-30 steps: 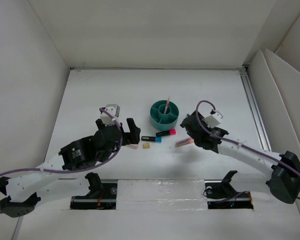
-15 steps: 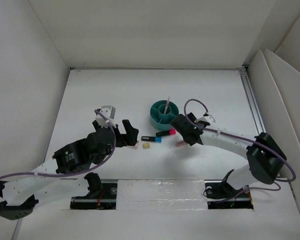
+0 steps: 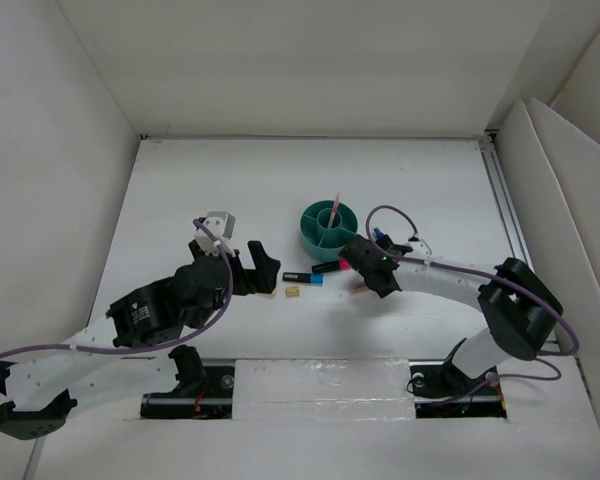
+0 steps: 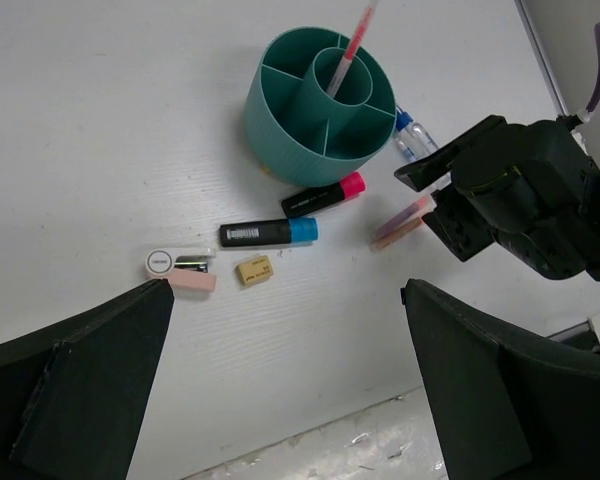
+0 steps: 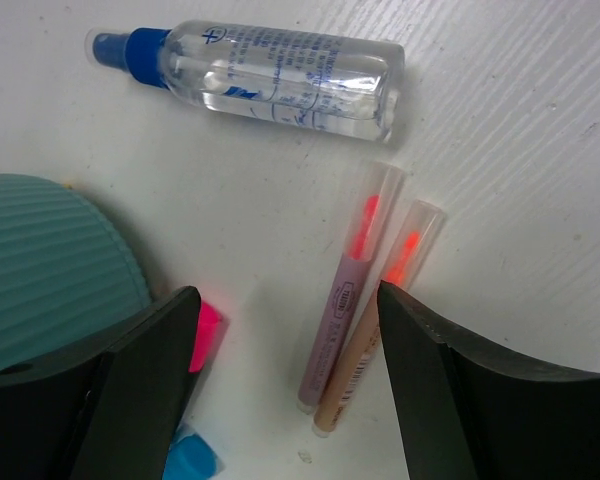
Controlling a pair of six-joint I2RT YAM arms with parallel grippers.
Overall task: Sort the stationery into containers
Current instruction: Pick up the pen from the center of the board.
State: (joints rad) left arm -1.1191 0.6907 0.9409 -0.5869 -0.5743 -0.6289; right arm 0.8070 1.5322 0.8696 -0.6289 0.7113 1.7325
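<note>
- The teal organizer (image 3: 329,229) stands upright near the middle of the surface (image 3: 200,190). One thin pen (image 3: 336,211) leans in its central cup, and the ring compartments look bare in the left wrist view.
- A pink-ended marker (image 3: 332,266) lies just beside the organizer at its 6 o'clock. A blue-ended marker (image 3: 302,278) lies a little further out at 7 o'clock.
- Further out again toward 7 o'clock are a tan block (image 4: 253,270), then a pale pink eraser (image 4: 192,283) touching a small white item (image 4: 170,261).
- A clear bottle (image 5: 280,75) with a blue cap lies on its side at the organizer's 3 o'clock.
- Two thin pink-orange pens (image 5: 348,300) lie side by side, touching, at about 5 o'clock from the organizer.
- The right arm runs low from its base toward 10 o'clock, elbow raised and forearm nearly level.
- The right end effector (image 5: 285,295) points down over the two pens. Its jaws are spread wide with both pens between them, and nothing is gripped. I cannot tell if the fingertips touch the surface.
- The left arm reaches from its base toward 1 o'clock, wrist lifted and tipped forward.
- The left end effector (image 4: 287,290) hangs above the surface, well apart from the organizer at its 8 o'clock. Its jaws are wide apart and hold nothing.
</note>
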